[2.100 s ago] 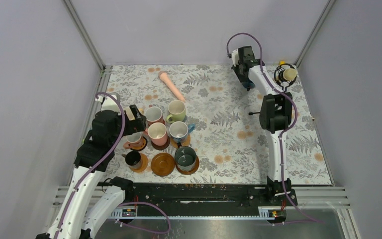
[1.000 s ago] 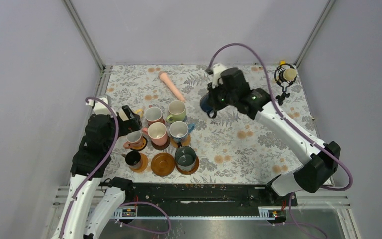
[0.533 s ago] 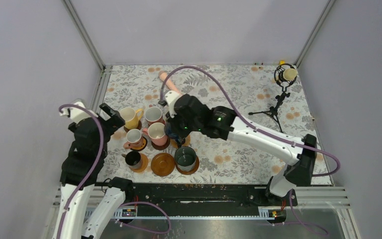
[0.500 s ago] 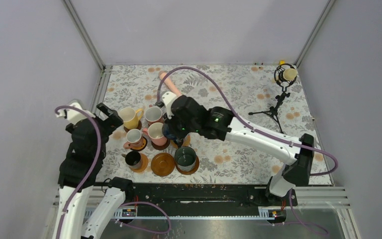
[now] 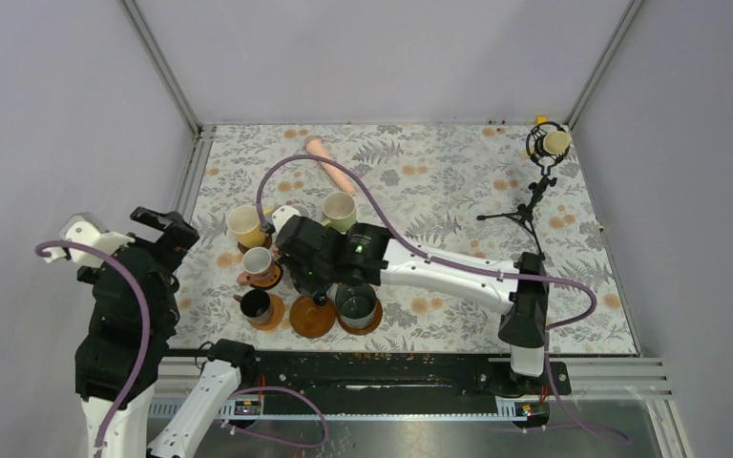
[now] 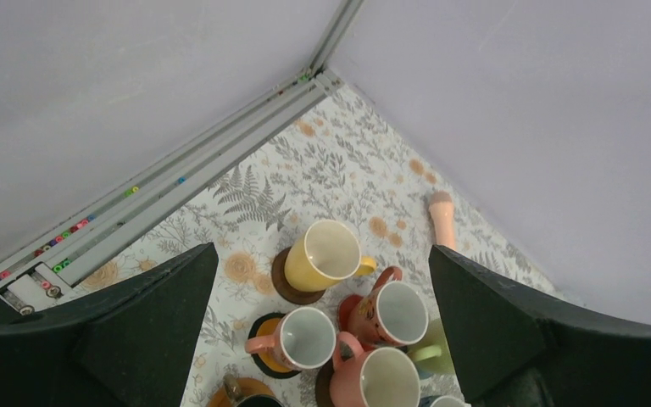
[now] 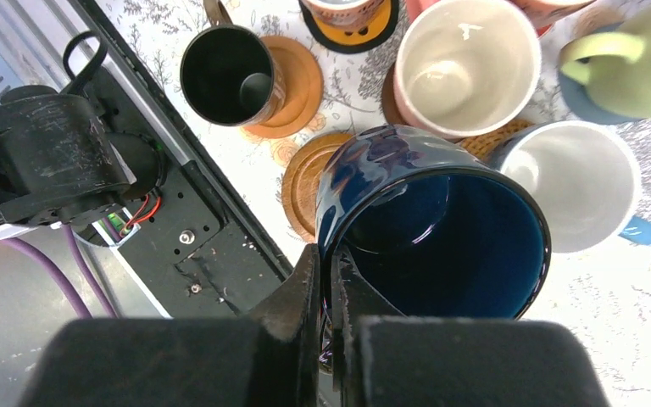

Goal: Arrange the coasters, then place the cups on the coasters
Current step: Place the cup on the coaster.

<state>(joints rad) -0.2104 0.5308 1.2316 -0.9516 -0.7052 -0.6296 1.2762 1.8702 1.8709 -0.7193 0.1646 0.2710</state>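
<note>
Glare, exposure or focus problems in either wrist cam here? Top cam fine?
Right wrist: the right pincer is near-black and soft, too close to focus; the navy mug carries bright streaks on its glossy wall; the cup with the blue handle is nearly blown out inside. Left wrist: the left pincer reads as two dark wedges, the yellow mug sharp. Top external: flat, even light, faint shadows.

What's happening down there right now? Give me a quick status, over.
Status: left gripper open, empty, off to the side. The right gripper shut on navy mug rim, over bare orange coaster. Black mug, pink mug crowd the spot.
</note>
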